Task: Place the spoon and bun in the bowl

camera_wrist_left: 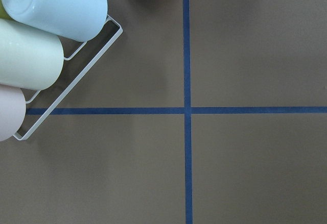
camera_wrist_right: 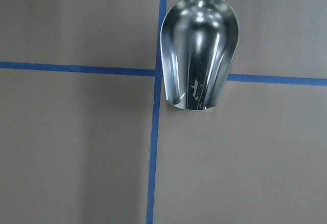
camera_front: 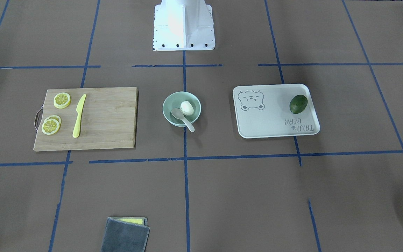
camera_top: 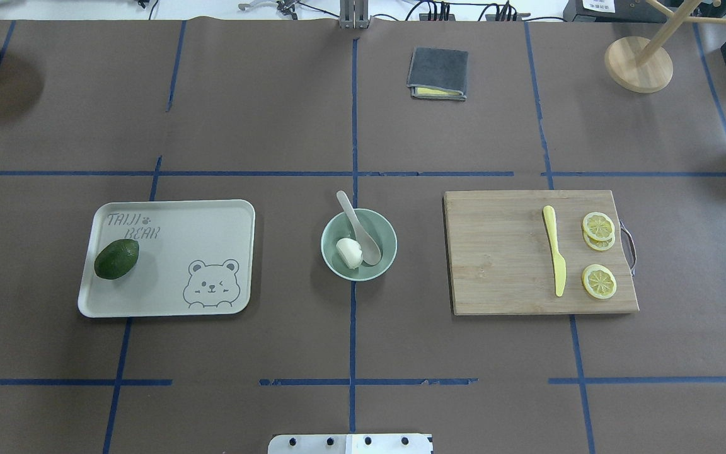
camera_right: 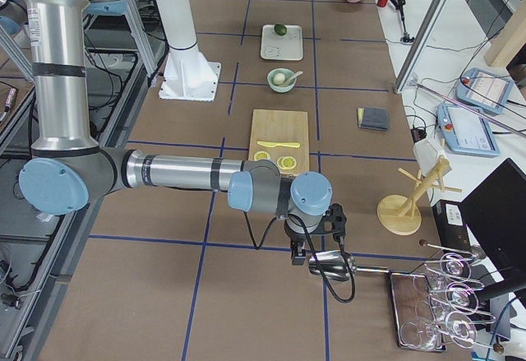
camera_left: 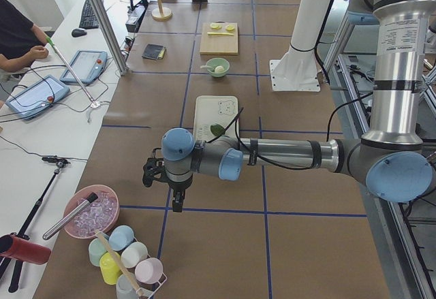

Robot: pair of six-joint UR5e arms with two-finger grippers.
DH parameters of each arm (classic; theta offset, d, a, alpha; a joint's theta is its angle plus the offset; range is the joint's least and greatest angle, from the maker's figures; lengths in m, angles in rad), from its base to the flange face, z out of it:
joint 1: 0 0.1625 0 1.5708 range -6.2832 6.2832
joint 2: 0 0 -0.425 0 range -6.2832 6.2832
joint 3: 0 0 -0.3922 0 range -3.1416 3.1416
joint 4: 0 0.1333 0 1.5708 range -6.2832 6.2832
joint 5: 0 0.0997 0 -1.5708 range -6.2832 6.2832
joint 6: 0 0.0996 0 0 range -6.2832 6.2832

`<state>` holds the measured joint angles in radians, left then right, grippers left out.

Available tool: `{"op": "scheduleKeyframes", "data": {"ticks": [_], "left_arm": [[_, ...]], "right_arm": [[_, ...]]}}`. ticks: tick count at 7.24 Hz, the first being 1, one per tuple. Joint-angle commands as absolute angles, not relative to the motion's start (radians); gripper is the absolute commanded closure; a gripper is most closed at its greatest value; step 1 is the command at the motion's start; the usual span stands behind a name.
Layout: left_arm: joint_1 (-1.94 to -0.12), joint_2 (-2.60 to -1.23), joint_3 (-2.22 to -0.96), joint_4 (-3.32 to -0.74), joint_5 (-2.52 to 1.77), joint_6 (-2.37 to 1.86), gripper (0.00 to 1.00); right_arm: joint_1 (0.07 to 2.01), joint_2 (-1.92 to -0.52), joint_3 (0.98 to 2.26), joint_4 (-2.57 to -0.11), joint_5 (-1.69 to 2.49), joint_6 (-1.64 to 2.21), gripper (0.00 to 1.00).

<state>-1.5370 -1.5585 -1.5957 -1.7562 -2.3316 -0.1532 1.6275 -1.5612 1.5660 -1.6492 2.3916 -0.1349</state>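
Mid-table, on the centre tape line, we find the bowl (camera_top: pixel 331 234) with both pieces lying in it, so we judge the task done. We expect the bowl to be light, stiff and smooth, best taken by pinching its rim. The spoon (camera_top: pixel 356 226) has its scoop down inside beside the bun (camera_top: pixel 349 252), and its handle leans out over the rim on the side away from the robot. It looks like hard, slick plastic, and that free handle is the obvious place to grip. The bun we take to be soft and easily dented, so it wants a gentle hold across its sides.

Both arms are well away at the table ends, forearms level and wrists turned down. The left gripper (camera_left: pixel 177 206) hangs near a rack of cups (camera_wrist_left: pixel 48 9), and the right gripper (camera_right: pixel 300 256) above a metal scoop (camera_wrist_right: pixel 199 55). We cannot tell whether either is parted or closed.
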Motion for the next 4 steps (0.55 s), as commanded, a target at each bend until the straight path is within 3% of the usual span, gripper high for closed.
{"op": "scheduleKeyframes", "data": {"ticks": [1,4], "left_arm": [[-1.537,-1.559,-1.595,-1.756,-2.332,-0.153,0.0],[-1.537,-1.559,-1.597,-1.758,-2.332,-0.153,0.0]], "right_arm": [[1.628,-1.551,1.568,-1.649,2.391,-0.089,0.0],[1.628,-1.549,1.569,-1.649,2.391,-0.052,0.0]]}}
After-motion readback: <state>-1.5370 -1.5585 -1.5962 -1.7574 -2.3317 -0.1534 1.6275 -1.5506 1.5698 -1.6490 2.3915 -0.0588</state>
